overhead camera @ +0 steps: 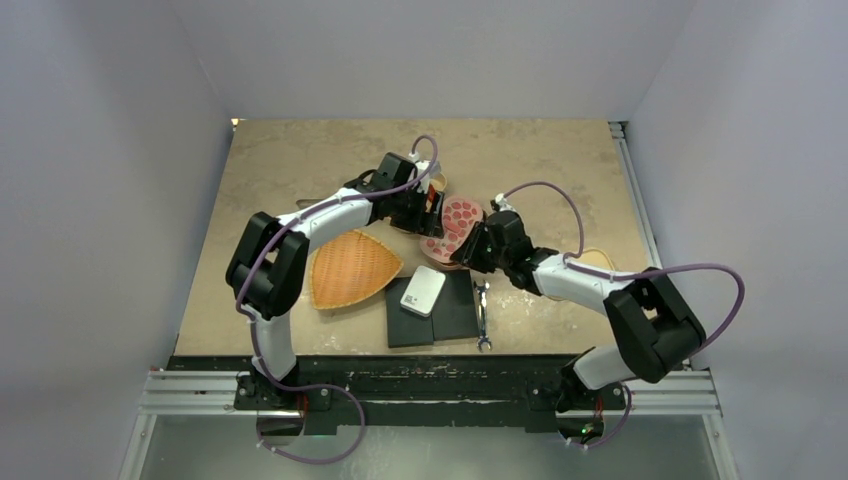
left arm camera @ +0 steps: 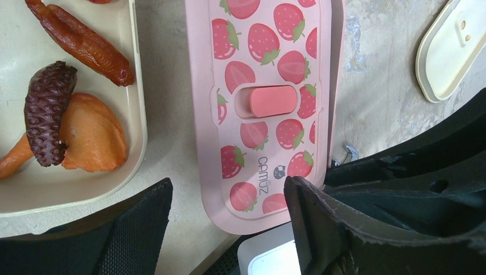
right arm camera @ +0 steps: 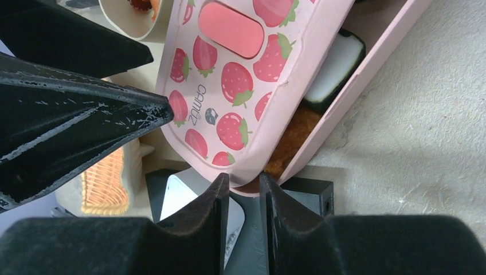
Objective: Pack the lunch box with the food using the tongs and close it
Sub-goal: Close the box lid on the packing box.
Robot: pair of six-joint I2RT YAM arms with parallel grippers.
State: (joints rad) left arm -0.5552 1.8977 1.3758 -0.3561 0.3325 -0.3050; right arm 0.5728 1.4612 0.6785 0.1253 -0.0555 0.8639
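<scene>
The pink lunch box (right arm camera: 367,69) lies mid-table with its strawberry-print lid (right arm camera: 229,74) askew over it. A black-and-white piece (right arm camera: 338,63) and a brown piece (right arm camera: 292,137) of food show inside. My right gripper (right arm camera: 243,183) is shut on the lid's near corner (overhead camera: 470,250). My left gripper (left arm camera: 226,217) hangs open above the lid's (left arm camera: 263,103) end, with nothing between its fingers. Left of it a cream tray (left arm camera: 134,86) holds a red-brown sausage (left arm camera: 86,40), a dark brown piece (left arm camera: 49,112) and an orange piece (left arm camera: 94,140). I cannot make out the tongs.
A wicker basket (overhead camera: 350,268) sits under the left forearm. Two black blocks (overhead camera: 455,315) with a white device (overhead camera: 423,290) on them lie near the front edge, a silver wrench (overhead camera: 482,315) beside them. A cream lid (left arm camera: 450,51) lies at the right.
</scene>
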